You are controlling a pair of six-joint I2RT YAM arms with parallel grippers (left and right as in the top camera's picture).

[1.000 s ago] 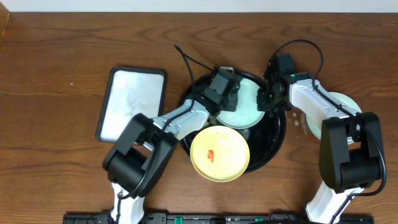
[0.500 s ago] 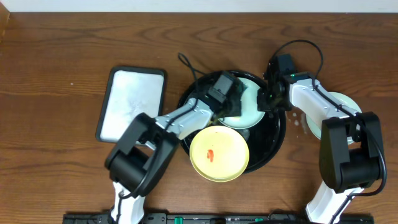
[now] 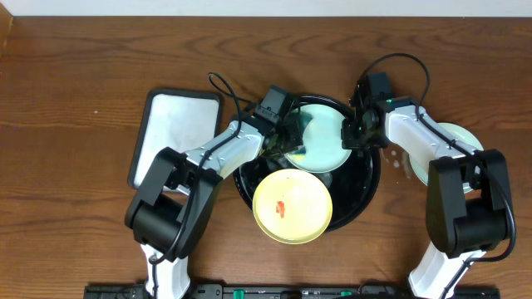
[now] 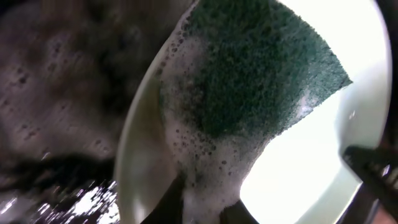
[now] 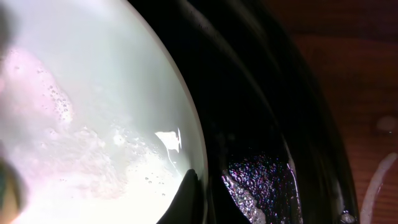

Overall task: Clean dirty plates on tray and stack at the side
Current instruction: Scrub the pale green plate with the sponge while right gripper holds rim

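Observation:
A mint-green plate (image 3: 326, 141) lies at the back of the black tray (image 3: 366, 178), wet with suds. My left gripper (image 3: 291, 139) is shut on a foamy green sponge (image 4: 261, 62) pressed on the plate's left part (image 4: 323, 155). My right gripper (image 3: 352, 135) is shut on the plate's right rim (image 5: 93, 93), one finger (image 5: 198, 193) over the edge, the tray wall (image 5: 249, 112) beside it. A yellow plate (image 3: 293, 206) with a red smear (image 3: 281, 208) sits at the tray's front. A second mint plate (image 3: 453, 141) lies on the wood tabletop (image 3: 83, 75) at the right, partly under my right arm.
A white rectangular black-edged dish (image 3: 174, 137) lies left of the tray. A black cable (image 3: 223, 87) loops above my left arm. Suds and water cover the tray floor (image 4: 56, 93).
My left gripper has slid the sponge leftward across the mint plate to its left edge, and the left arm has swung left. The right arm has held still.

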